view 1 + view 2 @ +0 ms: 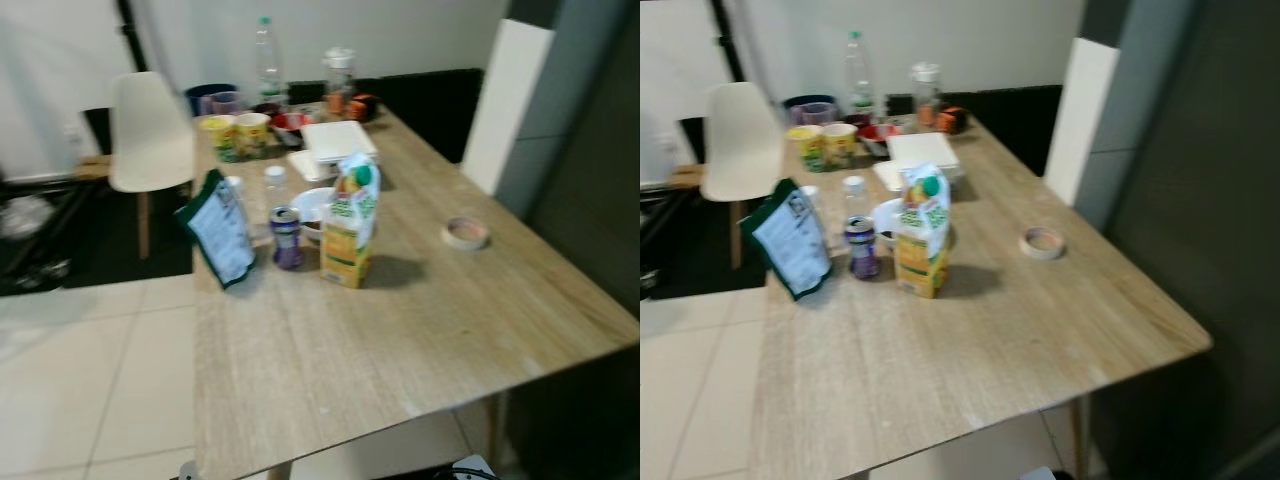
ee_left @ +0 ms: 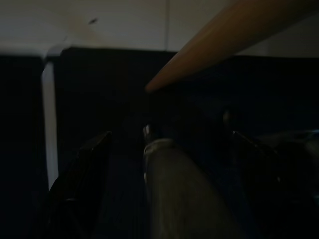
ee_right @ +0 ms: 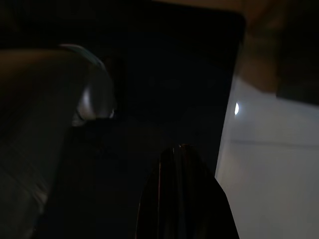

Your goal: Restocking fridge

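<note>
Both head views were soft with blur, so no writing on any package could be read. The juice carton stood upright on the wooden table, long axis vertical, its gabled top pointing up; green and orange printing showed but no legible brand. Just beside it at nine o'clock stood a small purple can, also upright, and farther toward nine o'clock a dark green pouch leaned tilted, its pale label unreadable. A white bowl was partly hidden behind the carton. A roll of tape lay flat at three o'clock from the carton, well apart. At the table's far end, toward twelve o'clock, stood a clear bottle, two yellow cups and a white box, with smaller items too blurred to name. A white chair stood off the table's left side.

The left wrist view was very dark; the left gripper showed two black fingers spread apart, grasping nothing. In the right wrist view the right gripper was a dark shape, and I could not tell its state.
</note>
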Robot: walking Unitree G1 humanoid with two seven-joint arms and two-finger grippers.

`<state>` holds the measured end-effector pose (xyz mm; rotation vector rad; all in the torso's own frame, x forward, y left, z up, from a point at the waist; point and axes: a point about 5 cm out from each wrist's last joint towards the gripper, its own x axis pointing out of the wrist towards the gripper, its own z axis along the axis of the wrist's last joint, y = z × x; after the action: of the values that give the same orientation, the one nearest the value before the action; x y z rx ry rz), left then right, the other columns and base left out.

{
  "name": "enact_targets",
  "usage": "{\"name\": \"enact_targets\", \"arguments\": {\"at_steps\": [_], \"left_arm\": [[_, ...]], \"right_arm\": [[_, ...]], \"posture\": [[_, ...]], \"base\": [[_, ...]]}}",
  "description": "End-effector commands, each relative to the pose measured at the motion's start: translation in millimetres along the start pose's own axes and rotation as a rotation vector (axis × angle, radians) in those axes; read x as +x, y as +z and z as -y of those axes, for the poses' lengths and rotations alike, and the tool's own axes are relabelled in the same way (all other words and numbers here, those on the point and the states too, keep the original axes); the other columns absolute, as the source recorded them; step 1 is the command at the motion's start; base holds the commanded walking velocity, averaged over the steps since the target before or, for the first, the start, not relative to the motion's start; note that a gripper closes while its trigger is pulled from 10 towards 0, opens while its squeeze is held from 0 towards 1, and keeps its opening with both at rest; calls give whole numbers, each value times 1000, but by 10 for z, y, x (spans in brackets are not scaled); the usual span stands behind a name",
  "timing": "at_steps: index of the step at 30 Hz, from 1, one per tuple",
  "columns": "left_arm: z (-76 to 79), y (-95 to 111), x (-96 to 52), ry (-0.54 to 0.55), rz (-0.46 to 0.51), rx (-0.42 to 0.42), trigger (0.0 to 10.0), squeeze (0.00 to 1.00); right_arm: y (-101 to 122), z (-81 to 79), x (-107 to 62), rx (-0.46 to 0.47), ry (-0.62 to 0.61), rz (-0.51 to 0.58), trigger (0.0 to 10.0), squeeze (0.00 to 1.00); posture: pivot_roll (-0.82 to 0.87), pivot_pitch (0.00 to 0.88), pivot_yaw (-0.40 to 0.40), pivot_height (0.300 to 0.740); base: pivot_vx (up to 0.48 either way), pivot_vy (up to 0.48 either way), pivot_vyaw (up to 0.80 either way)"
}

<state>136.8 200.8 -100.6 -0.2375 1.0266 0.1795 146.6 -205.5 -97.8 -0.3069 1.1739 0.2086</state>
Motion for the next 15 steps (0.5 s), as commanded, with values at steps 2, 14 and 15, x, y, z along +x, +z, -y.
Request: {"name": "enact_targets", "arguments": {"at_steps": [2, 14, 15], "left_arm": [[-114, 11, -17, 57, 11, -25, 10000, 0], [-745, 249, -160, 407, 158, -358, 10000, 0], [-831, 321, -188, 441, 196, -408, 10000, 0]], "right_arm": [[8, -2, 1, 10, -4, 9, 10000, 0], [9, 6, 0, 10, -6, 10, 10000, 0], [8, 5, 0, 10, -6, 10, 10000, 0]], "posture": [[-90, 0, 13, 740], [-87, 0, 12, 740], [-87, 0, 12, 740]], "base": [[0, 0, 0], [0, 0, 0], [0, 0, 0]]}}
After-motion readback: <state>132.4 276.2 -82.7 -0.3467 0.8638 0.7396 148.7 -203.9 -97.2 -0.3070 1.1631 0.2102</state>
